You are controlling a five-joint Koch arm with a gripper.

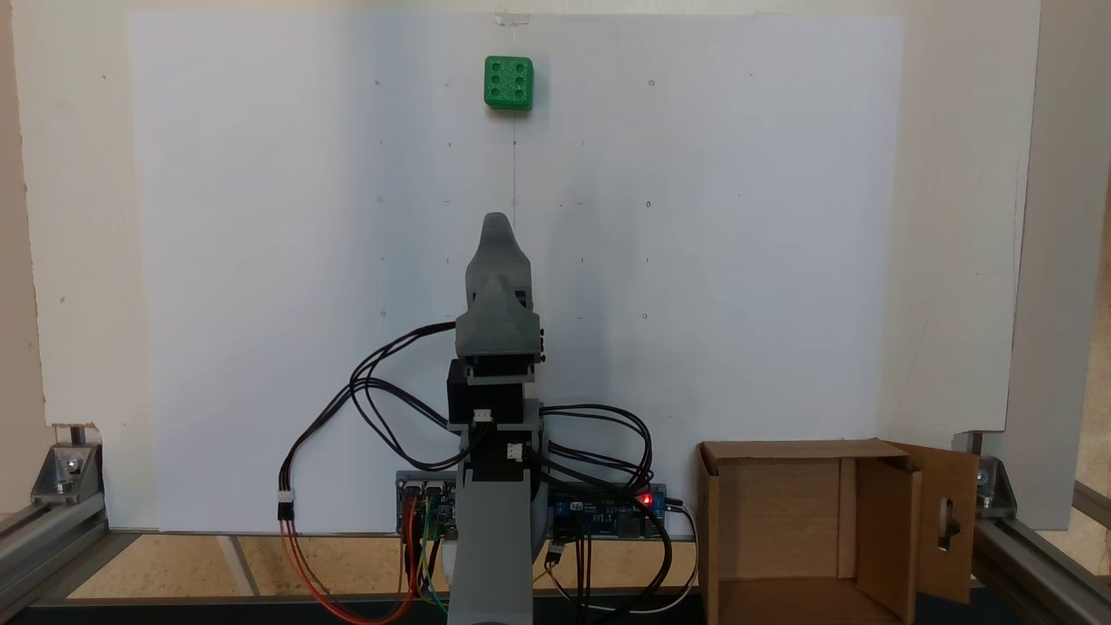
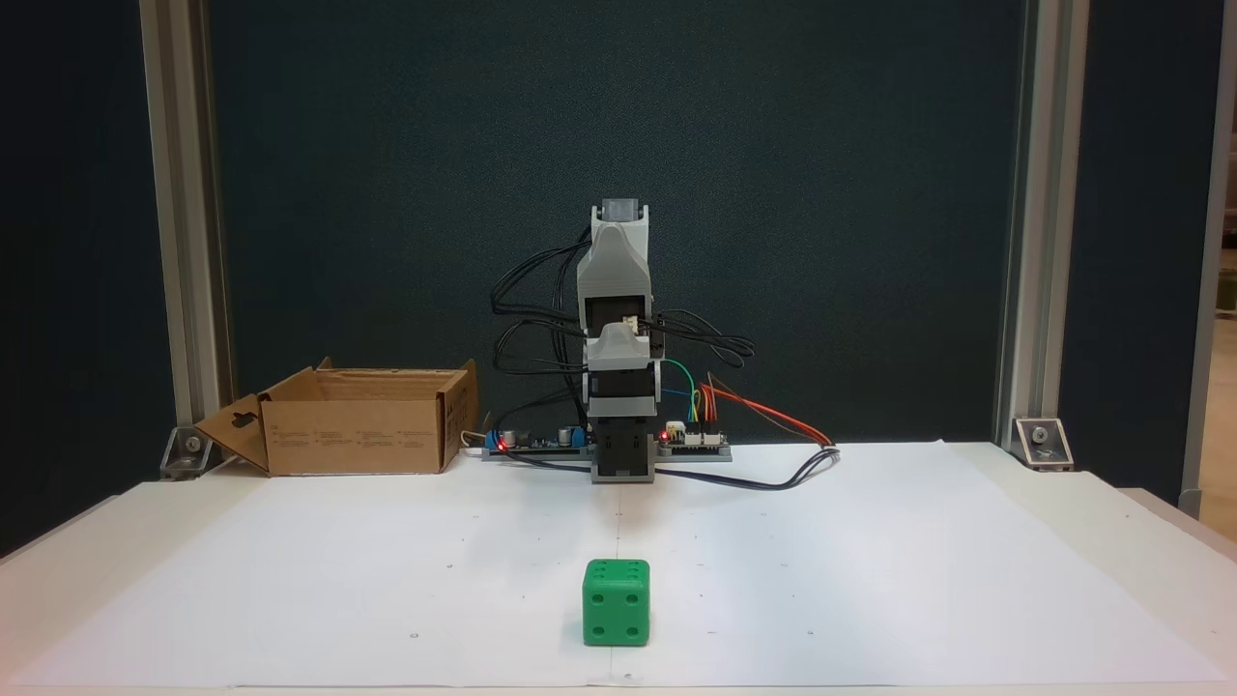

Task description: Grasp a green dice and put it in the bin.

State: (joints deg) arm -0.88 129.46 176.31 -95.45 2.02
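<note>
Arm folded at rest, claw state not discernible.

Grey plastic hobby arm [image 2: 618, 319] stands folded upright over its base, well apart from both task items. Grey gripper [image 1: 496, 227] is tucked along the arm, jaws stacked one behind the other; whether released or clenched, I cannot tell. Small bright green plastic dice [image 1: 509, 82] sits alone on the white paper sheet [image 2: 870, 561], directly ahead of the arm. Brown corrugated cardboard box [image 2: 358, 430] stands open beside the base, flaps out.

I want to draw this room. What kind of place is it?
Probably a robot test bench in a lab: a small arm with bare circuit boards, an aluminium frame, and white paper marked with dots.
</note>
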